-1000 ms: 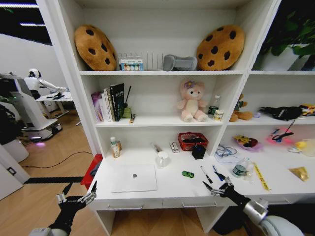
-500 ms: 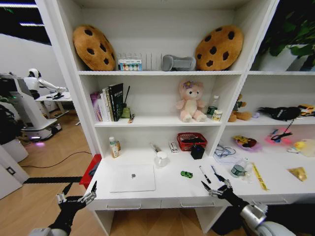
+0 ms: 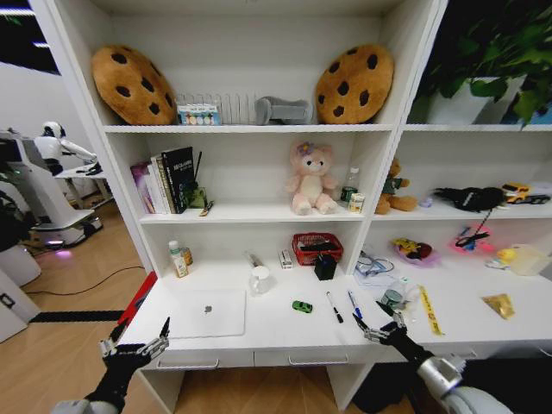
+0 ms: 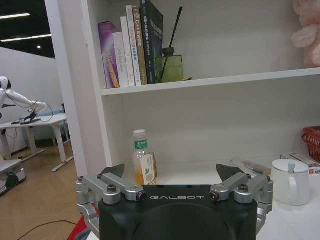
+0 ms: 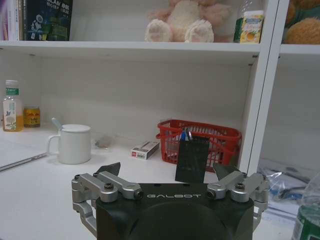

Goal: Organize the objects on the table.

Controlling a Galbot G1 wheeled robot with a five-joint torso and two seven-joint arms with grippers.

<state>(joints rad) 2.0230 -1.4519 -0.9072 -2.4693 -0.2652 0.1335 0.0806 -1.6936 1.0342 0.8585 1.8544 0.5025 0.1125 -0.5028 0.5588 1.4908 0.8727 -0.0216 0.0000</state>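
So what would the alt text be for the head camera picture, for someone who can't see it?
Two open robot grippers, left and right, hover at the front edge of a white table holding a closed laptop, a green toy car and two pens. Shelves behind hold books, a plush bear and cookie cushions.

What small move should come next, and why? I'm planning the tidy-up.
Probably ease the right tool forward over the two pens. It hangs open at the table edge, closest to them; the left tool waits open short of the laptop.
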